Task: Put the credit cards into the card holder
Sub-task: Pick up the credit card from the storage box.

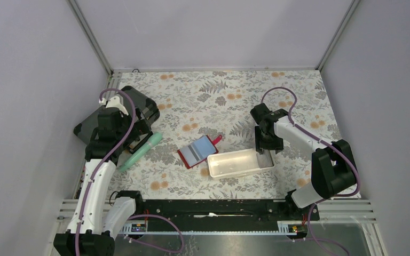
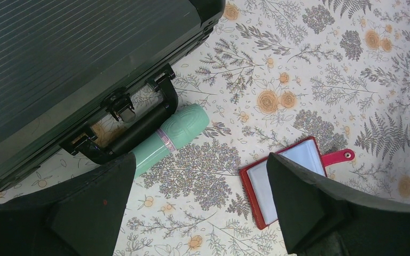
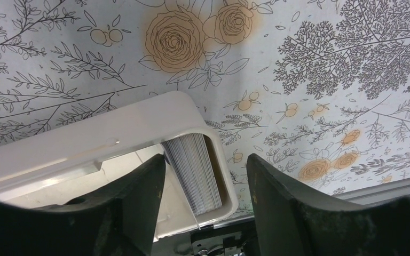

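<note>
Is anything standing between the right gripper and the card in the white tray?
Yes, it seems so: the end wall of the white tray. The card stands on edge just inside that wall. The right gripper straddles both, one finger inside the tray and the other apparently outside the wall.

— How many wallets did you count on the table?
— One, the red card holder (image 1: 197, 151).
— And the credit cards (image 3: 195, 173)?
— One stack, seen edge-on. The edges were too fine for me to number, and only one brownish card stood out at its side.
— Trays?
— One white tray (image 1: 234, 163). There was also one dark case (image 2: 75, 58) and one mint-green tube (image 2: 179, 130).
— Arms?
— Two, the left arm (image 1: 99, 176) and the right arm (image 1: 299, 136). Each carried one gripper, the left gripper (image 2: 200, 176) and the right gripper (image 3: 205, 160), with two fingers apiece.
</note>
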Robot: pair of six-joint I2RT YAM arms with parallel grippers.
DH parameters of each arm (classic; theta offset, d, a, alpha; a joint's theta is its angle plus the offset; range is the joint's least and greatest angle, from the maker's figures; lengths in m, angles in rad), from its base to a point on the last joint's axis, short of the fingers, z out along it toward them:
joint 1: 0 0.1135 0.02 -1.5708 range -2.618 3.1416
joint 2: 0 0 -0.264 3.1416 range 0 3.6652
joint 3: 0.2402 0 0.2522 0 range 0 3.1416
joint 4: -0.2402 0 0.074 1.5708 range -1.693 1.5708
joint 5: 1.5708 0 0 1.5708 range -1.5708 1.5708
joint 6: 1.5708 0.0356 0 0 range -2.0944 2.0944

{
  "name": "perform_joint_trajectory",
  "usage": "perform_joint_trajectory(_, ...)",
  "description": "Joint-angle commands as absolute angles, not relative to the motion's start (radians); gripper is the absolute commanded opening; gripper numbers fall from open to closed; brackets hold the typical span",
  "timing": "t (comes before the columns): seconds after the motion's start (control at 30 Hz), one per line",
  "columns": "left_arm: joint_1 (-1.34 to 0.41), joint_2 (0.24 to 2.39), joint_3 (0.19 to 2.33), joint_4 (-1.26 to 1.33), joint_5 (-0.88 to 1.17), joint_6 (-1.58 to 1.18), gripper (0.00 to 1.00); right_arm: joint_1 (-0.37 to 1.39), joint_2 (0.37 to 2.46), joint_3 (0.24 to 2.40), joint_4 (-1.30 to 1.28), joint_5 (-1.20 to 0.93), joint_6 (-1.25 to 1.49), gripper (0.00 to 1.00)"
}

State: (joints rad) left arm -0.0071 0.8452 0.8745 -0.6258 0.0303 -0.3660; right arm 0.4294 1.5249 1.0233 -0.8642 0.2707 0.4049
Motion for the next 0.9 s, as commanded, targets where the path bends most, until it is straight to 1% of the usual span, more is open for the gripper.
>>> perform_joint_trajectory(0.0, -0.001, 0.834, 0.871, -0.568, 0.051, -0.357, 0.99, 0.423, 1.493, 1.06, -0.899, 0.294, 0.411, 0.61)
perform_joint_trajectory(0.13, -0.002, 0.838, 0.872, -0.568, 0.057, -0.356, 0.99, 0.423, 1.49, 1.058, -0.899, 0.287, 0.409, 0.51)
perform_joint_trajectory(0.3, -0.001, 0.843, 0.872, -0.567, 0.065, -0.356, 0.99, 0.423, 1.489, 1.063, -0.901, 0.278, 0.408, 0.44)
perform_joint_trajectory(0.4, -0.001, 0.847, 0.871, -0.568, 0.069, -0.355, 0.99, 0.423, 1.491, 1.065, -0.902, 0.273, 0.406, 0.36)
perform_joint_trajectory(0.67, -0.002, 0.851, 0.871, -0.57, 0.075, -0.354, 0.99, 0.423, 1.49, 1.065, -0.902, 0.257, 0.403, 0.26)
perform_joint_trajectory(0.87, -0.002, 0.851, 0.871, -0.571, 0.078, -0.353, 0.99, 0.423, 1.489, 1.066, -0.899, 0.231, 0.398, 0.14)
